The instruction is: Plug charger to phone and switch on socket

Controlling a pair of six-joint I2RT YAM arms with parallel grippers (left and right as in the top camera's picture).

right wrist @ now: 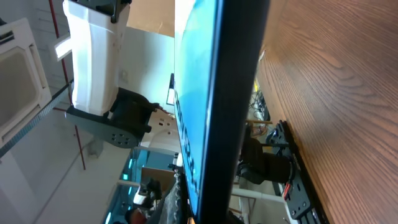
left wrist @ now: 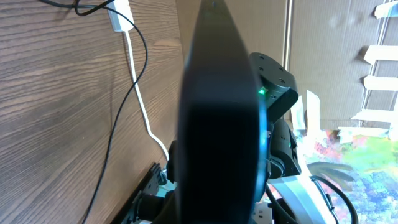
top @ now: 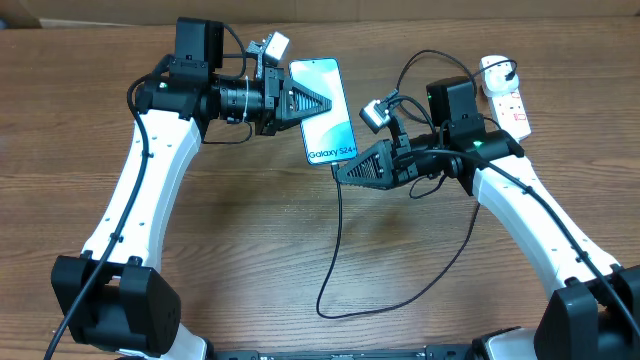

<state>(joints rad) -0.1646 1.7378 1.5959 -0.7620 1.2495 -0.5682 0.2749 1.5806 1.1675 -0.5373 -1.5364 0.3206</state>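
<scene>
The phone (top: 326, 132), its blue screen reading "Galaxy S24", is held off the table with my left gripper (top: 326, 106) shut on its upper half. My right gripper (top: 341, 172) sits shut at the phone's lower end. The charger (top: 335, 250), a thin black cable, hangs from it and loops across the table; its connector tip shows beyond the fingers. In the left wrist view the phone's dark back (left wrist: 217, 124) blocks the jaws. The right wrist view shows the phone edge-on (right wrist: 233, 112). The white socket (top: 506, 96) lies at the far right.
The charger's black cable runs in a wide loop over the front middle of the wooden table (top: 250, 240) and back up to the right arm (top: 520, 210). A white cord (left wrist: 140, 106) trails from the socket (left wrist: 119, 17) along the table.
</scene>
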